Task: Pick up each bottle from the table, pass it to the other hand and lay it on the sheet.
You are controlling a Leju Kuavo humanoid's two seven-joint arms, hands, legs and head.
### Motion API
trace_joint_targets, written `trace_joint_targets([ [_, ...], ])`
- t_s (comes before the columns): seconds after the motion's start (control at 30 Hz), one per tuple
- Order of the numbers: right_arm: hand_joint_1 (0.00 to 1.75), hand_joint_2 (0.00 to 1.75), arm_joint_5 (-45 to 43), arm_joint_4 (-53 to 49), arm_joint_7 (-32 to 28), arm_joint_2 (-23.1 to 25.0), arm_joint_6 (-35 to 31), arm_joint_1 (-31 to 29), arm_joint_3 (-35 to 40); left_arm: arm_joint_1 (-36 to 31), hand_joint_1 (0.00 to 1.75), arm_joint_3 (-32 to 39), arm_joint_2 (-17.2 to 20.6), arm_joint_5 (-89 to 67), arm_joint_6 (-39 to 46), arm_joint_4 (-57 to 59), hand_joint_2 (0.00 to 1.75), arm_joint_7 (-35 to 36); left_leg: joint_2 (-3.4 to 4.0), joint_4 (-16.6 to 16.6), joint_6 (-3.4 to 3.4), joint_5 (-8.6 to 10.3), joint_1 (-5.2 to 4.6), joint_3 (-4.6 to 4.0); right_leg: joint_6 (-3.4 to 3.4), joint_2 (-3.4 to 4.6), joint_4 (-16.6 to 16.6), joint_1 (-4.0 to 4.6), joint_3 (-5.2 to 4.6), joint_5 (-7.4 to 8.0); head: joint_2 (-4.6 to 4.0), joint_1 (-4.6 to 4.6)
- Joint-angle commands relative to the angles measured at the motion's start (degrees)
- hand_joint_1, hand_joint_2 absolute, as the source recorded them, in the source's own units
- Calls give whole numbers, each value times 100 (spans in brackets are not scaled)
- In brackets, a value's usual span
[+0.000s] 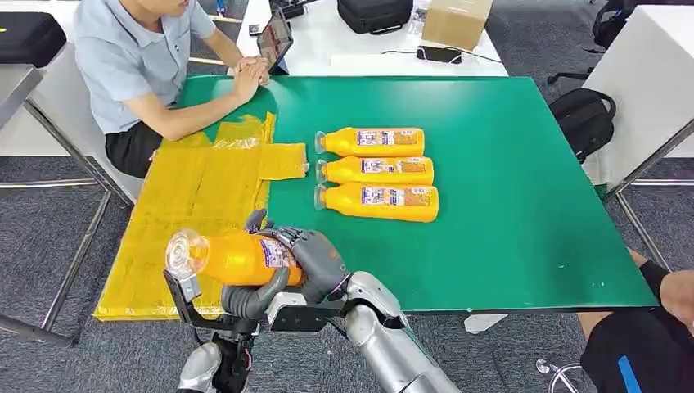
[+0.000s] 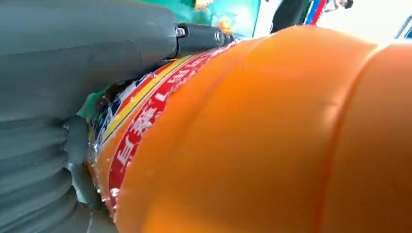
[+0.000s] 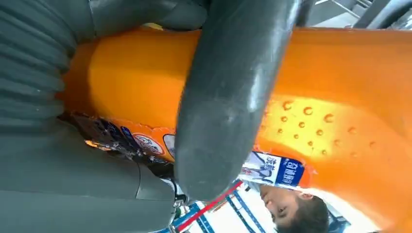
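Nearest you, the held bottle (image 1: pixel 233 258) lay on its side in both hands just off the near edge of the green table (image 1: pixel 524 237), its clear cap end pointing away from the right hand (image 1: pixel 315 262) toward the yellow sheet (image 1: pixel 192 217). The sheet's near corner sat just beyond and beneath the bottle, and it ran away from the hands up the table's side edge with open room along it. Beyond the right hand, well apart from it, you had three more bottles (image 1: pixel 376 172) lying side by side on the green top, caps turned toward the sheet; bare green stretched past them to the far side. A person's hands (image 1: pixel 250 78) rested on the far corner past the sheet, and another person's arm (image 1: pixel 667 291) showed off to the right hand's outer side, past the table corner. The left hand (image 1: pixel 250 299) cupped the bottle, thumb against the label in the left wrist view (image 2: pixel 87 53). The right hand wrapped its fingers (image 3: pixel 228 97) over the orange body by the label, clamped on it.
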Motion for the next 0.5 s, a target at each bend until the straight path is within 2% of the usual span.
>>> trace_joint_targets([
  [0.03,0,175,-40,136,-165,8,57,143,317,-577,175,31,-68,341,68,445,175,97,-13,-3,6,1,2,9,-15,-20,-2,6,13,-3,0,0],
  [0.07,0,175,-50,99,-171,10,45,128,300,-582,175,19,-68,420,20,449,175,100,-15,-5,8,1,2,14,-22,-26,-3,7,20,-5,0,-2],
  [0.1,0,0,-71,36,-194,10,35,144,283,-583,175,0,-68,527,-28,450,175,131,-17,-2,7,2,1,5,-16,-25,-1,5,11,-4,0,0],
  [0.4,0,0,-338,-736,-664,-223,-13,321,165,-519,175,101,-44,1414,-1092,238,175,541,-16,0,8,0,1,5,-13,-24,-1,5,11,-5,0,0],
  [0.43,0,0,-624,-1225,-695,-373,-8,429,346,-535,175,172,-51,1399,-1197,97,175,533,-17,0,9,0,0,6,-17,-28,0,4,12,-6,0,0],
  [0.5,0,0,-635,-1383,-695,-414,20,507,324,-543,175,203,-47,1413,-1221,-6,175,604,-19,5,9,0,2,-1,-16,-29,3,6,7,-7,0,2],
])
